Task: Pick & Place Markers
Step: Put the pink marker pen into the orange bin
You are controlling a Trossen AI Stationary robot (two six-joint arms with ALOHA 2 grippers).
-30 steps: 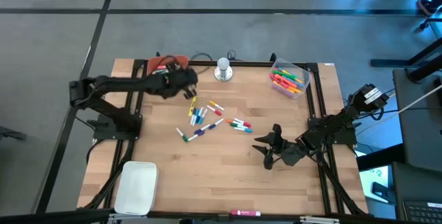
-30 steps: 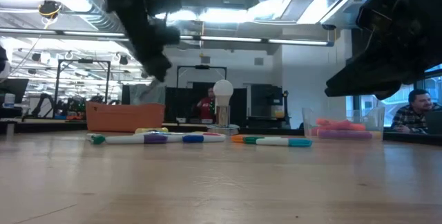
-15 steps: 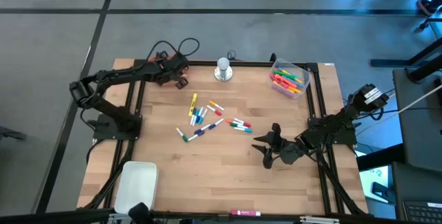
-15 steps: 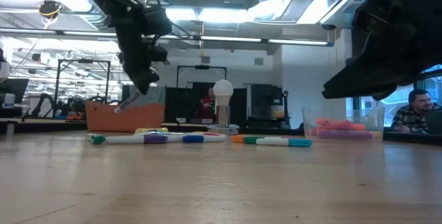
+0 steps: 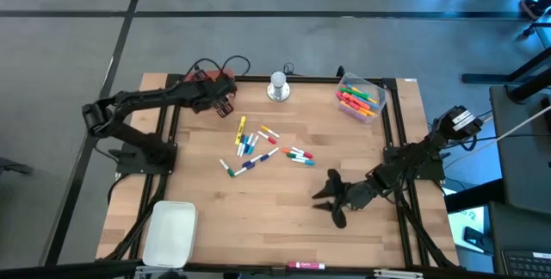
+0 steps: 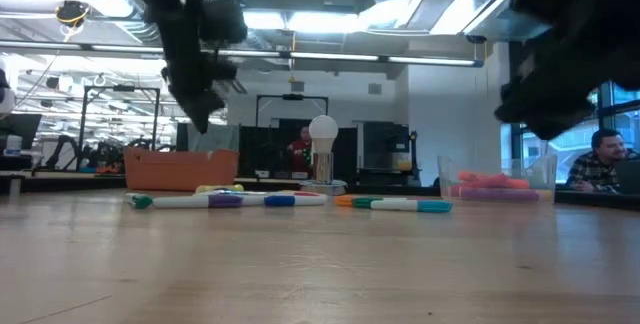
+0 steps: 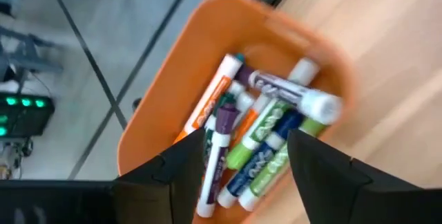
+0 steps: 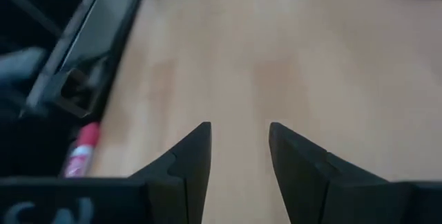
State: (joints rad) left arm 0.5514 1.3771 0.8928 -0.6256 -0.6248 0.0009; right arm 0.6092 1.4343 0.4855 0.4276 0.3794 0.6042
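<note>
The left gripper (image 7: 238, 156) hung released over the orange bin (image 7: 173, 113), drop seemingly done; next, fetching loose markers (image 5: 258, 148); right gripper (image 8: 238, 148) empty, parted

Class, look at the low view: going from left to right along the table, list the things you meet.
Orange bin → white lamp-like object → clear container of markers → person in the room behind.

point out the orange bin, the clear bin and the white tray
orange bin (image 7: 166, 92), left wrist view, on its side wall
clear bin (image 5: 379, 92), high view, on its right rim
white tray (image 5: 170, 232), high view, on its flat middle
</note>
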